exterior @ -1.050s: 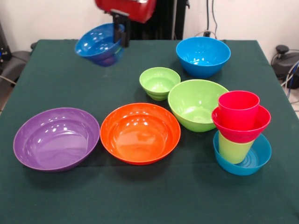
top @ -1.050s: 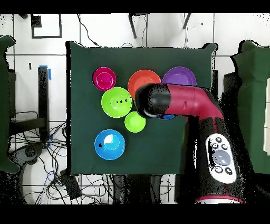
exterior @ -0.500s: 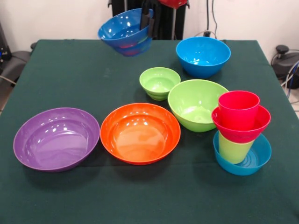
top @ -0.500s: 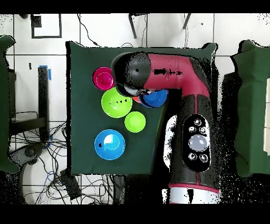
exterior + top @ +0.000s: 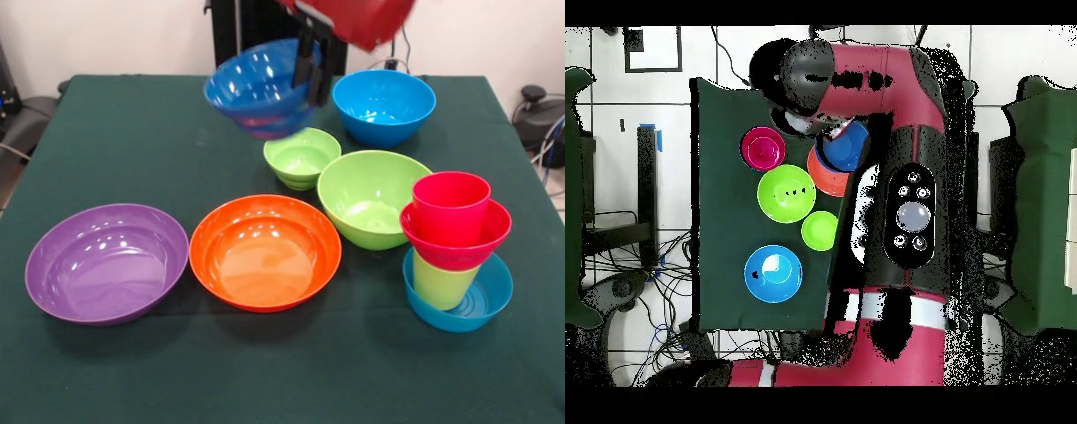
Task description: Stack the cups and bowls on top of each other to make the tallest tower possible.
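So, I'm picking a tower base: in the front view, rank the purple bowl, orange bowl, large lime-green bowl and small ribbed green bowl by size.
1. purple bowl and orange bowl: look alike
2. large lime-green bowl, though farther away
3. small ribbed green bowl

The tower (image 5: 455, 252) stands right of three bowls (image 5: 265, 252) in a row.
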